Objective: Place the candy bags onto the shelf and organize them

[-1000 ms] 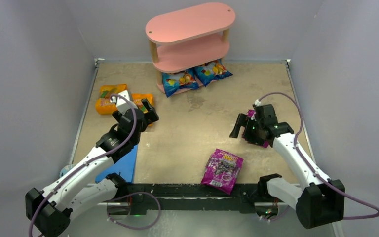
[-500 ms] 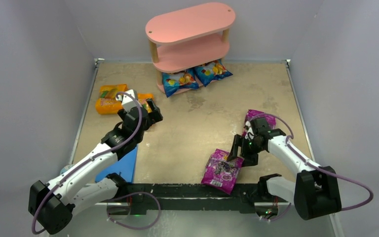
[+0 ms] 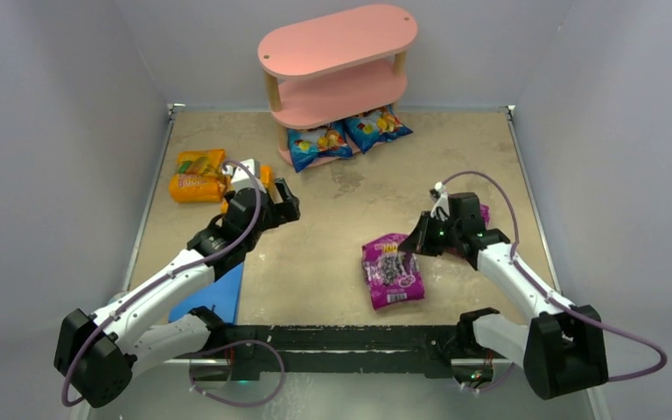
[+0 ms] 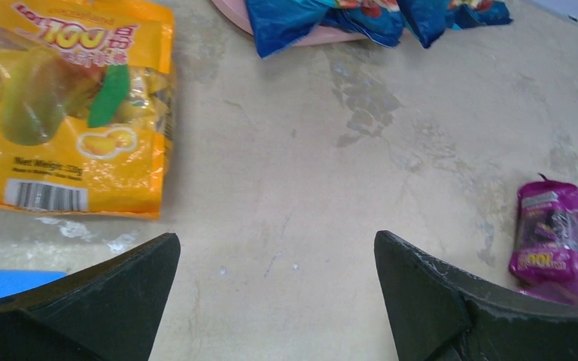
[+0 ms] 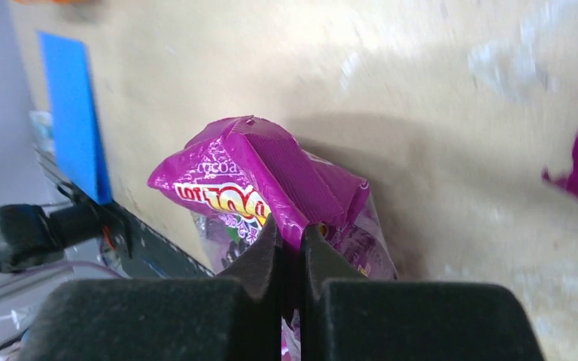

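Observation:
My right gripper (image 3: 415, 244) is shut on the top edge of a magenta-purple candy bag (image 3: 392, 272), which the right wrist view shows pinched between the jaws (image 5: 292, 229) with the bag (image 5: 263, 177) hanging towards the table. A second purple bag (image 3: 483, 213) lies behind the right arm. My left gripper (image 3: 285, 206) hovers open over bare table (image 4: 275, 248), with an orange bag (image 4: 68, 105) to its left. Another orange bag (image 3: 197, 175) lies further left. Two blue bags (image 3: 318, 143) (image 3: 376, 127) rest on the bottom tier of the pink shelf (image 3: 337, 39).
A flat blue mat (image 3: 219, 293) lies under the left arm near the front edge. Grey walls close in the table on three sides. The shelf's upper two boards (image 3: 350, 87) carry nothing.
The right gripper swung from the far purple bag to the near one, shut on it and pulled it away from the front edge. The left arm reached further forward and right, still open.

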